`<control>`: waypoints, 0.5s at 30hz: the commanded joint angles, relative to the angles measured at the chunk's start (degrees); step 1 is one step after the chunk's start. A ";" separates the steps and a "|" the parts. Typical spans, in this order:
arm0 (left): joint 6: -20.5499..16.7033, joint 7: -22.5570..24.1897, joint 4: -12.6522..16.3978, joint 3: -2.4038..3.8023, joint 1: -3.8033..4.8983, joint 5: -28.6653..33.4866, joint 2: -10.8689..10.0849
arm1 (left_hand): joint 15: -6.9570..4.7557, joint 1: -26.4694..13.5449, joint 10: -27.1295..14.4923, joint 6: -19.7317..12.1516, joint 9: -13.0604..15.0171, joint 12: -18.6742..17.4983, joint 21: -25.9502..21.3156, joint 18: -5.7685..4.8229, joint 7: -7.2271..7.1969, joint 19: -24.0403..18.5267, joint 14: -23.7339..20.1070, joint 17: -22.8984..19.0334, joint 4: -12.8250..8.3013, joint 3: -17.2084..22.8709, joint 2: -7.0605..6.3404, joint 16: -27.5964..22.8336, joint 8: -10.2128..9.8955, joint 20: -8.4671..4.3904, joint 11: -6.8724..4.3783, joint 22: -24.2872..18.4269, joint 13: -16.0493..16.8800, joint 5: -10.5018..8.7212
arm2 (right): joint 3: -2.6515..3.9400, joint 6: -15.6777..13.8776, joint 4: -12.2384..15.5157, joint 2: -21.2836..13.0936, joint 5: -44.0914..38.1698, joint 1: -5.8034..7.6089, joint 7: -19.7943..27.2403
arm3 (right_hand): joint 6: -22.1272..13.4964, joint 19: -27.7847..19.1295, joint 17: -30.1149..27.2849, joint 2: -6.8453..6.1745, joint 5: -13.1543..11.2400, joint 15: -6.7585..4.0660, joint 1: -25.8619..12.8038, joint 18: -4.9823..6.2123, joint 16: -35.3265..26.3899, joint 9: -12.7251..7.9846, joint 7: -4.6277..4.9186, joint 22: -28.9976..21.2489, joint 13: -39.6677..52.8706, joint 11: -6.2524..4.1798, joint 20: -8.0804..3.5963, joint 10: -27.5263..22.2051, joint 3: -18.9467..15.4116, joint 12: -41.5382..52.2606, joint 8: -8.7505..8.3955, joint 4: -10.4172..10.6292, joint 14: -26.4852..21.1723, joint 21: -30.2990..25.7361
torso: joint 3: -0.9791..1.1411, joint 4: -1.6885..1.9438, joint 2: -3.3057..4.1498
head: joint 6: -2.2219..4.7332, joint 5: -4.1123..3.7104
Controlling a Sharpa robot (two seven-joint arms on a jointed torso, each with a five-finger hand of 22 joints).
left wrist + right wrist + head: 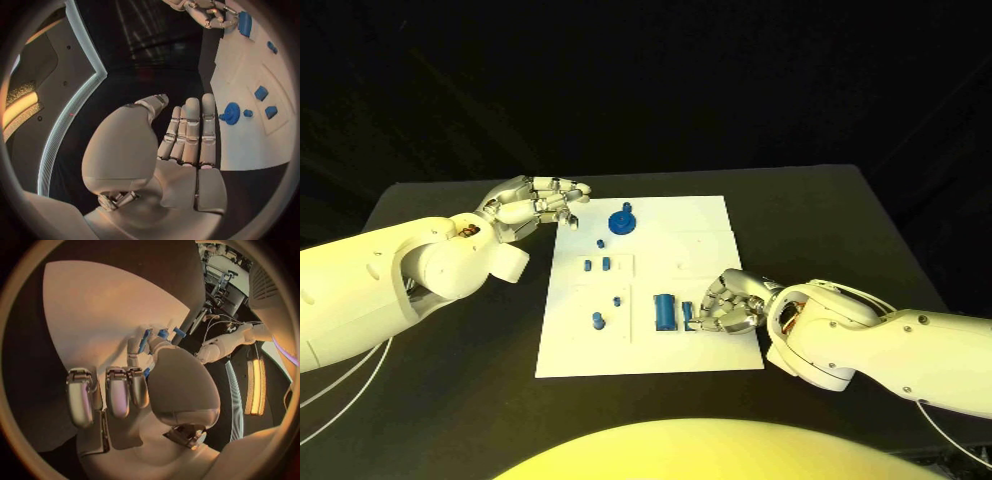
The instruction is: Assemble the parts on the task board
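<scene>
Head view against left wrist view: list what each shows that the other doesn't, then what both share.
Head view alone: the whole task board on the black table, with the left hand beside the board's far left corner.

Left wrist view alone: the left hand's palm, its fingers straight, apart from the board and holding nothing.

Both: the blue gear, the tall blue block, the board, and the right hand at the board's edge.

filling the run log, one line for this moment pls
left robot hand: open, at task board far edge | right robot hand: at small blue part, grip unclear
</scene>
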 commanded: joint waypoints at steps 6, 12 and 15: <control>0.71 0.25 0.10 0.03 0.00 -0.17 0.11 | 0.22 -0.35 0.07 -0.44 -0.09 -0.19 -0.28 0.78 -0.06 0.11 0.01 -0.09 0.28 0.00 0.33 0.18 0.20 0.20 0.19 -0.07 -0.06 0.16 | -0.06 0.39 -0.70 0.61 -1.16 -0.17 -0.07 | 0.27 5.70 11.53 -0.63 -0.82 -0.38 -0.18 -0.17 0.29 -0.09 -0.24 14.77 14.09 -0.45 -0.26 5.11 -0.16 0.45 -0.23 -0.02 5.15 0.28 | -0.03 0.02 -0.01 | 0.01 -0.09; 0.71 0.21 0.10 0.03 0.00 -0.17 0.12 | 0.22 -0.35 0.07 -0.44 -0.09 -0.19 -0.28 0.78 -0.06 0.11 0.01 -0.09 0.28 0.00 0.33 0.18 0.20 0.20 0.19 -0.07 -0.06 0.16 | -0.05 -0.27 -0.59 0.64 -1.05 -0.17 0.37 | 0.31 5.67 11.46 -0.59 -0.96 -0.38 -0.30 -0.15 0.26 -0.10 -0.22 14.75 14.09 -0.43 -0.26 5.11 -0.27 0.43 -0.24 0.15 5.14 0.17 | -0.04 -0.01 -0.04 | 0.14 -0.04; 0.71 0.24 0.09 0.03 0.00 -0.17 0.12 | 0.24 -0.32 0.01 -0.50 -0.14 -0.14 -0.33 0.78 -0.03 0.16 0.01 -0.11 0.38 -0.05 0.36 0.22 0.31 0.21 0.20 -0.10 -0.16 0.15 | -0.04 -0.89 -0.23 0.33 -0.64 -0.17 1.08 | 0.32 5.64 11.40 -0.36 -0.59 -0.35 -0.68 -0.13 0.24 -0.15 -0.18 14.72 14.04 -0.39 -0.24 5.06 -0.51 0.33 -0.29 0.38 5.12 0.06 | -0.03 0.01 -0.10 | 0.22 0.00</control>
